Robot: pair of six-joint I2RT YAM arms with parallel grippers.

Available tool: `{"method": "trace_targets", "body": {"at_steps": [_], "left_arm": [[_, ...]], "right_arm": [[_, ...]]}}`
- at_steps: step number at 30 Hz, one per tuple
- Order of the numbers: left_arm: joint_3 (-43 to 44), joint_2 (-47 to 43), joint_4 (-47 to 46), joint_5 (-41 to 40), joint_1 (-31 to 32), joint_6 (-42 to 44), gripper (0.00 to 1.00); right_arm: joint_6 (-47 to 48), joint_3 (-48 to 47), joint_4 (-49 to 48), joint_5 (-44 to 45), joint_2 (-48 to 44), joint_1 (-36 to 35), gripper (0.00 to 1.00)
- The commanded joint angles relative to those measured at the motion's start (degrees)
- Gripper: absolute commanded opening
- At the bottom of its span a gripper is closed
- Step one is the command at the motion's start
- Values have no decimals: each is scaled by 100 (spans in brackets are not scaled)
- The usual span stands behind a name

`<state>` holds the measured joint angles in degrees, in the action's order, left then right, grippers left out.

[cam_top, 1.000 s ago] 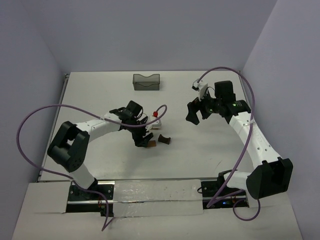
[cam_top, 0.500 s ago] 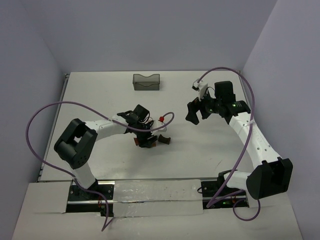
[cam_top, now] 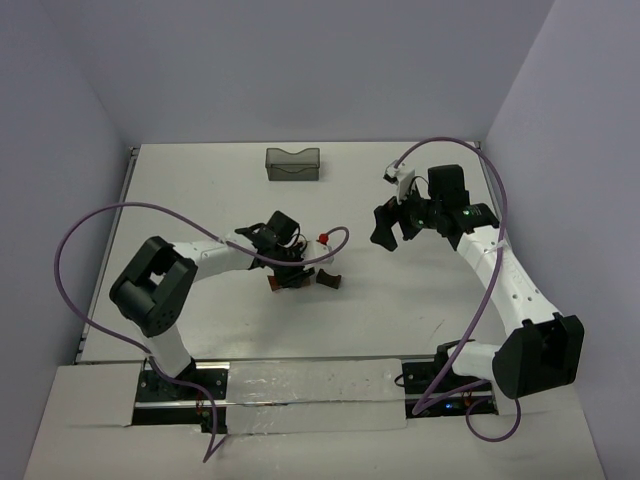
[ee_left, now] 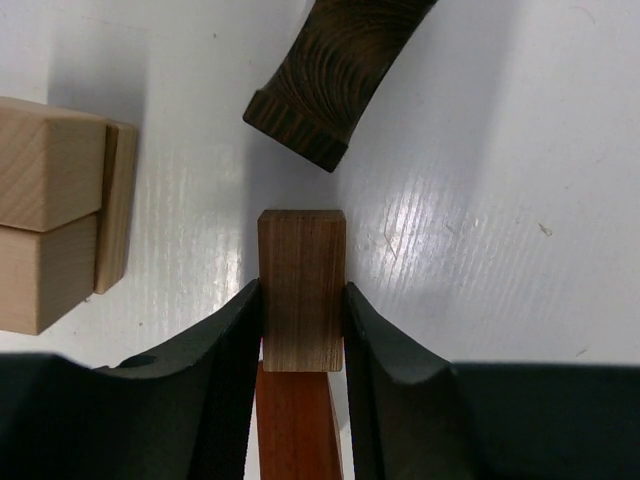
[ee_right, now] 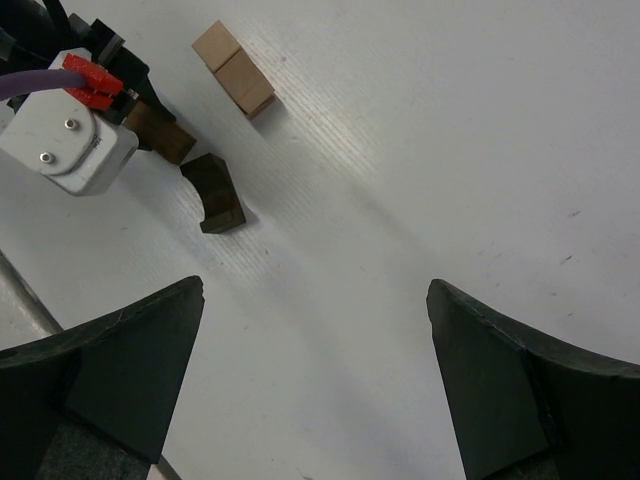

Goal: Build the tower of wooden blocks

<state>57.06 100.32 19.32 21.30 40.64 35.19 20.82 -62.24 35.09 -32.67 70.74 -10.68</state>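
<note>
- The left gripper (ee_left: 302, 300) pinches a reddish-brown block (ee_left: 302, 285). Its two dark fingers (ee_left: 232, 370) press against the block's opposite sides.
- The block's end face is plain brown with visible grain. A separate, redder block runs back between the fingers towards the wrist camera.
- In the top view, the left gripper (cam_top: 289, 273) is low over the white table (cam_top: 200, 180), a little left of centre and towards the near half. The left arm reaches in from the left.
- A dark brown arch (ee_left: 335, 75) lies on the table just beyond the pinched block, apart from it, with a strip of table between them. From above, the arch (cam_top: 328, 280) sits just right of the left gripper.
- Two light tan cubes (ee_left: 45, 215) lie side by side and touching, with a thin tan bar (ee_left: 118, 205) flat against them. The group is near the pinched block but not touching it.
- The right wrist view shows the same tan cubes (ee_right: 233, 68) in a row and the arch (ee_right: 213, 193) near them. Both are close to the white camera housing (ee_right: 65, 145) on the left wrist.
- No block is stacked on another. All the pieces are at table level in one loose cluster.
- The right gripper (ee_right: 315, 370) is spread wide, with only bare table between its fingers. From above it (cam_top: 392, 225) is over the right part of the table, well apart from the blocks.
- A dark translucent bin (cam_top: 292, 163) stands at the far side of the table, well apart from the cluster.
- Purple cables (cam_top: 90, 225) loop from both arms.
</note>
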Motion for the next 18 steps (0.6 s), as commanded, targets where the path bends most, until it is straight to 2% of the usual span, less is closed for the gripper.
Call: {"method": "trace_targets", "body": {"at_steps": [1,4,7,8,14,18], "left_arm": [[-34,-258,320,79,32,349,29],[197,-388,875,298,35,541,22],[276,-547,906,306,32,327,3],[327,-592,895,307,27,268,0],[788,-588,1613,566,22,444,0],[972,-730,1763,622,-24,532,0]], "right_arm": [[-98,69,-314,-131,-52,31,100],[-164,114,-421,-168,-67,31,100],[-199,149,-466,-185,-85,38,100],[-195,161,-473,-187,-87,34,100],[-202,265,-591,-200,-200,31,100],[-222,237,-600,-239,-147,32,100]]}}
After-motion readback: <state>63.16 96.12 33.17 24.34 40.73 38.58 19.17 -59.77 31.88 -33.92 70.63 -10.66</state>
